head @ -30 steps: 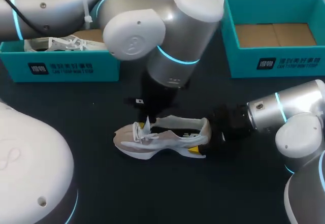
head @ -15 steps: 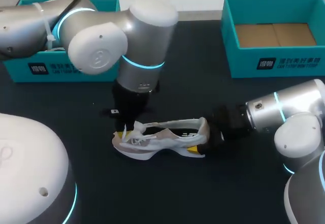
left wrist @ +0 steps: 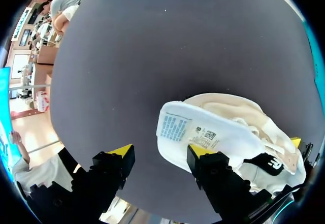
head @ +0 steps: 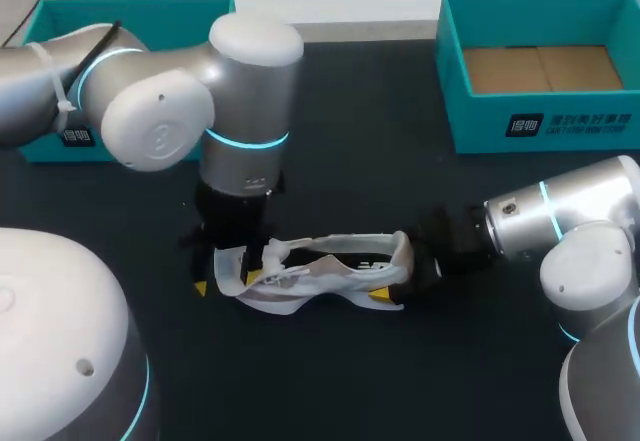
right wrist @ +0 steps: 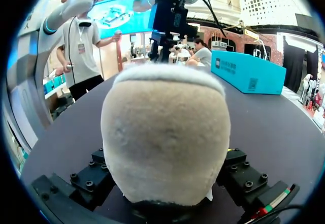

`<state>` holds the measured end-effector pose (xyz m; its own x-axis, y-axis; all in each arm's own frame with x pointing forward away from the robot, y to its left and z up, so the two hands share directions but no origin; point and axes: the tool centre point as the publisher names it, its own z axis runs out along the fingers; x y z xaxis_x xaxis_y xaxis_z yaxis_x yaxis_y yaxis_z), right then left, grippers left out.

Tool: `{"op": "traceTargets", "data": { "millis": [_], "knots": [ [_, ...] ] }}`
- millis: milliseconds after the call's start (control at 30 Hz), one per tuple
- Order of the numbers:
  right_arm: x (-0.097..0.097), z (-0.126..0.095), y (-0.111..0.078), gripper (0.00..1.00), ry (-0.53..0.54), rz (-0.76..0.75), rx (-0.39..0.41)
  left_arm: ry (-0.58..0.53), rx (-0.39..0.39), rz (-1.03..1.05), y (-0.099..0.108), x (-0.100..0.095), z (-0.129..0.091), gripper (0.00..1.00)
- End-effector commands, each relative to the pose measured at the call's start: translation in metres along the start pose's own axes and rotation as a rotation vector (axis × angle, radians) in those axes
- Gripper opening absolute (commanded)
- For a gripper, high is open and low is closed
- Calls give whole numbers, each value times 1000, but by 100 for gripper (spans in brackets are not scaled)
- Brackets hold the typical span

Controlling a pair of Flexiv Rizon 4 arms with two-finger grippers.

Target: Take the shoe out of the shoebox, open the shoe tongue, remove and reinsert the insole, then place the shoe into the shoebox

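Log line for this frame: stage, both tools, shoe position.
stage: opening tongue | left tool: open, tongue against one finger | right tool: shut on shoe at heel | shoe: on table

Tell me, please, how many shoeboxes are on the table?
2. One shoebox stands open at the far right. The other is at the far left, partly hidden behind the left arm. The arms might hide more.

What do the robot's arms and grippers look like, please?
The left arm and right arm are silver-grey, built of rounded cylindrical segments with glowing cyan rings at the joints; a white cable tie wraps the left one. The left gripper and right gripper are black and blocky, studded with bolts; yellow tips show on the left.
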<state>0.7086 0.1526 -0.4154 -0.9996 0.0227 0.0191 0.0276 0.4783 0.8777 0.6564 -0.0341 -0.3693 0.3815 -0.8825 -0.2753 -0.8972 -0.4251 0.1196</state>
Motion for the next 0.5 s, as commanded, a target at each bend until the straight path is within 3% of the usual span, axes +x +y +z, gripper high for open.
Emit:
{"op": "traceTargets", "data": {
  "millis": [33,200,267,367,500],
  "knots": [
    [-1,2,-3,0,-2,1,4,22,-6,-21,2,-7,8,71],
    [-1,2,-3,0,-2,1,4,29,13,-28,5,-12,-5,76],
    [-1,2,-3,0,-2,1,4,39,34,-15,8,-12,-16,85],
    [-1,2,-3,0,-2,1,4,48,77,-9,12,-10,-32,85],
    [-1,2,-3,0,-2,1,4,72,118,32,15,-7,-49,100]
  ]
}}
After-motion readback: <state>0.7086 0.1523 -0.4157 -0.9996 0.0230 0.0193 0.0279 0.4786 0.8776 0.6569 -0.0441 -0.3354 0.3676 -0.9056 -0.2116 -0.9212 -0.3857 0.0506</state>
